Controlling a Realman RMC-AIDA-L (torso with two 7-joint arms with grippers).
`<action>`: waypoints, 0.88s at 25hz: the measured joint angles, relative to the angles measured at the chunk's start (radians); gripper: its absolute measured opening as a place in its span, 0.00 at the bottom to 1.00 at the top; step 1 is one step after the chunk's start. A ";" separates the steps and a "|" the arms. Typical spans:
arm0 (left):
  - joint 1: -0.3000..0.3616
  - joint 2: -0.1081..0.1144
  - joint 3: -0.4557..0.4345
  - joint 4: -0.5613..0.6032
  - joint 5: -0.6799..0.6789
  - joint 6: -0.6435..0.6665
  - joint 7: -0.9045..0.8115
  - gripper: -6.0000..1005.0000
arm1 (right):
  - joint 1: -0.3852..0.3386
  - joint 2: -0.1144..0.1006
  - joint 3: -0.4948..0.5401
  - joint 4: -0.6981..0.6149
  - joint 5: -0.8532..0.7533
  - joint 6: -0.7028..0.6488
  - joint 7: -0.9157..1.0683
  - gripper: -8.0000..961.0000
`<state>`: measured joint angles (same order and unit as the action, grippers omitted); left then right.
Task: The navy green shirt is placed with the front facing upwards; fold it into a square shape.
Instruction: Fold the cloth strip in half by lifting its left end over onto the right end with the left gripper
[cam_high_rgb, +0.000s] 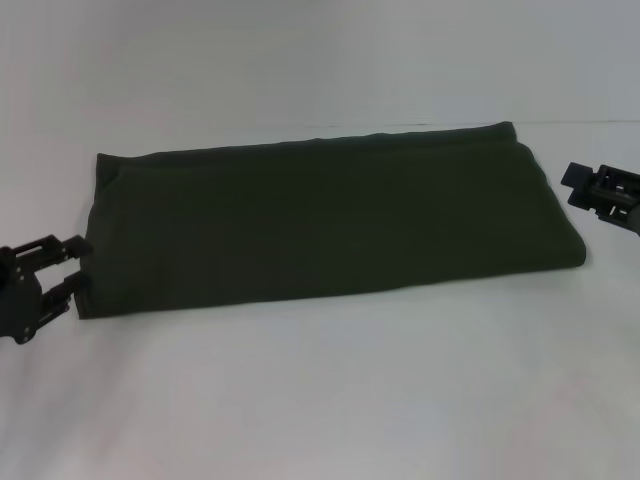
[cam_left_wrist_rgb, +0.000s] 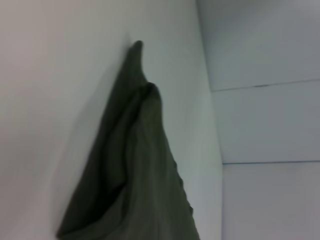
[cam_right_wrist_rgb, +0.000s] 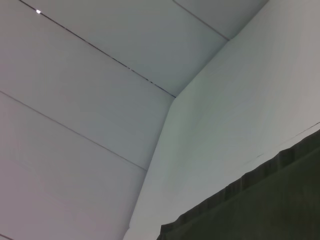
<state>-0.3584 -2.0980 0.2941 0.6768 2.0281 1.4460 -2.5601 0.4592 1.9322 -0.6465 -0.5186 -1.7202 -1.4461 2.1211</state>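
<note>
The navy green shirt (cam_high_rgb: 330, 215) lies on the white table, folded into a long band that runs from left to right with only plain green cloth showing. My left gripper (cam_high_rgb: 78, 266) is open at the band's left end, both fingertips above the short edge. The left wrist view shows that end of the shirt (cam_left_wrist_rgb: 135, 175) up close, its layers bunched into a ridge. My right gripper (cam_high_rgb: 582, 186) hovers just off the shirt's far right corner, apart from the cloth. A hemmed edge of the shirt (cam_right_wrist_rgb: 260, 210) shows in the right wrist view.
The white table (cam_high_rgb: 320, 400) stretches wide in front of the shirt and behind it. A white wall (cam_high_rgb: 300, 50) with thin panel seams rises at the back.
</note>
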 joint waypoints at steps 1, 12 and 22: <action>0.000 0.000 0.000 -0.004 0.003 -0.006 -0.001 0.51 | 0.000 0.001 0.000 0.000 -0.001 0.000 -0.003 0.61; -0.003 0.001 -0.002 -0.053 0.009 -0.083 -0.011 0.56 | 0.002 -0.001 0.001 -0.001 0.001 -0.003 -0.031 0.61; 0.001 -0.001 -0.001 -0.074 0.009 -0.161 -0.067 0.70 | -0.006 0.001 0.014 0.001 0.003 -0.007 -0.032 0.61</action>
<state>-0.3571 -2.0994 0.2930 0.6027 2.0372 1.2851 -2.6271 0.4536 1.9334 -0.6324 -0.5178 -1.7170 -1.4533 2.0889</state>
